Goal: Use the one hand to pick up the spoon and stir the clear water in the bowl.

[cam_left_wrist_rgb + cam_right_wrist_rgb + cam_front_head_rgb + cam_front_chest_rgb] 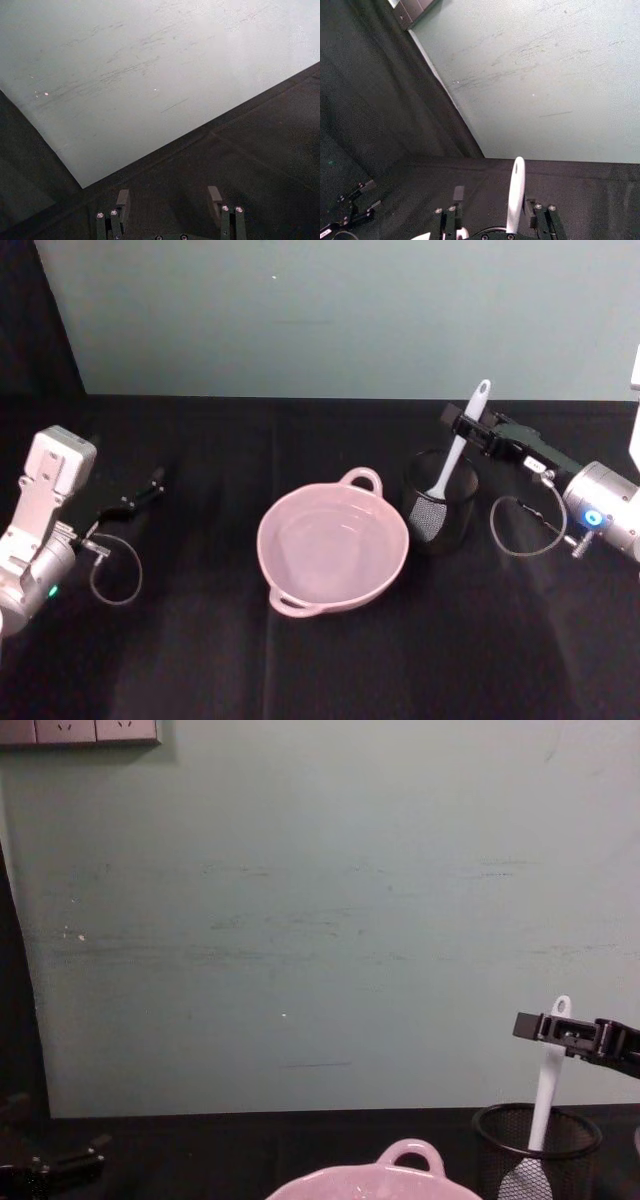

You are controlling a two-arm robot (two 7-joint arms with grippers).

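Note:
The white spoon (462,445) stands tilted in a black wire-mesh cup (441,525), scoop down inside it and handle rising toward the back wall. My right gripper (462,425) is around the upper handle with its jaws open. In the right wrist view the spoon handle (515,195) lies close to one finger (530,205), with a wide gap to the other finger (458,192). The pale pink bowl (290,585) sits left of the cup, with clear water in it. In the chest view the right gripper (530,1025) sits on the spoon (546,1085) above the cup (535,1132).
My left gripper (150,485) rests open at the table's far left, well away from the bowl; its fingers (122,197) show over bare black cloth. A pale green wall (320,920) closes the back of the table. The bowl's loop handle (410,1153) faces the wall.

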